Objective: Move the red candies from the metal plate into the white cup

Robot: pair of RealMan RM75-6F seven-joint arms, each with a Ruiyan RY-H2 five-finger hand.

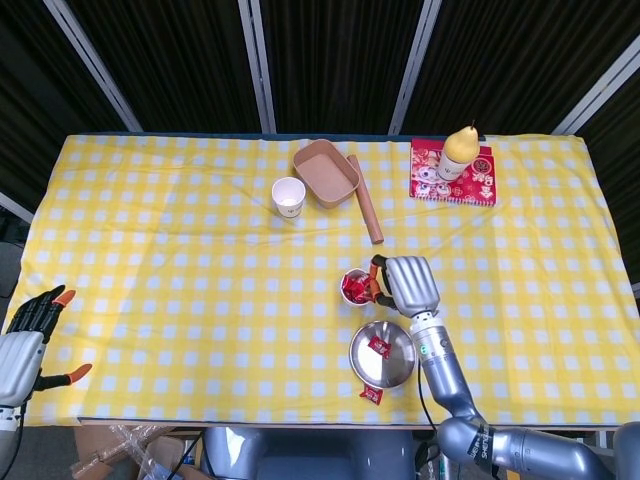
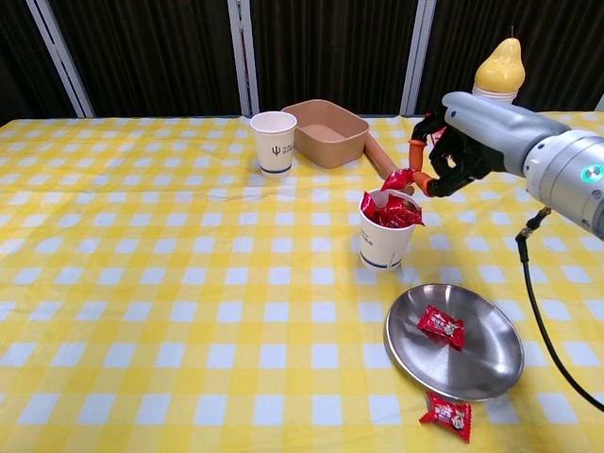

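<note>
My right hand hovers just right of and above a white cup that holds several red candies. It pinches one red candy over the cup's rim. One red candy lies on the metal plate. Another red candy lies on the cloth in front of the plate. My left hand sits at the table's near left edge, fingers apart, holding nothing.
A second white cup stands at the back beside a brown tray and a brown rolling pin. At the back right a red book carries a cup topped with a yellow pear.
</note>
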